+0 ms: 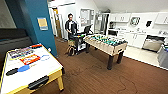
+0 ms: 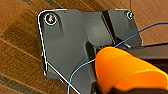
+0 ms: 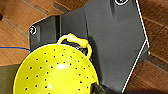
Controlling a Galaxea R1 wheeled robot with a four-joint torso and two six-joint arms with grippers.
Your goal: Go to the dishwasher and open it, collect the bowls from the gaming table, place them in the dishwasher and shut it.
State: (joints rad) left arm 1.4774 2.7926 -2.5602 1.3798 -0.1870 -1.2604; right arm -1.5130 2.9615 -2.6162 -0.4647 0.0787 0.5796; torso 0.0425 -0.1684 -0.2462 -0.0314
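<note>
Bowls are what I am carrying across the room: a lime-yellow bowl (image 3: 56, 72), pierced with small holes and fitted with a loop handle, is sitting large under my right wrist, and an orange bowl (image 2: 127, 70) is bulging under my left wrist. Whether my fingers on either side are gripping these or standing apart, I cannot tell, since the fingers themselves are lying out of sight. A thin blue cable (image 2: 80, 71) is curving past the orange bowl over the brown wood-pattern floor (image 1: 95, 75).

Looking ahead from the head view, the gaming table (image 1: 53, 68), white-topped with a yellow edge, is standing close at my left with flat logos (image 1: 29, 59) and coloured shapes printed on it. The foosball table (image 1: 106, 43) is standing in the middle of the room. Behind it a person (image 1: 70, 26) is standing beside a dark cart (image 1: 79, 41). At the far right, under the white kitchen counter, the dishwasher (image 1: 153, 43) is showing its door tilted open, with white cabinets (image 1: 135, 38) beside it.
</note>
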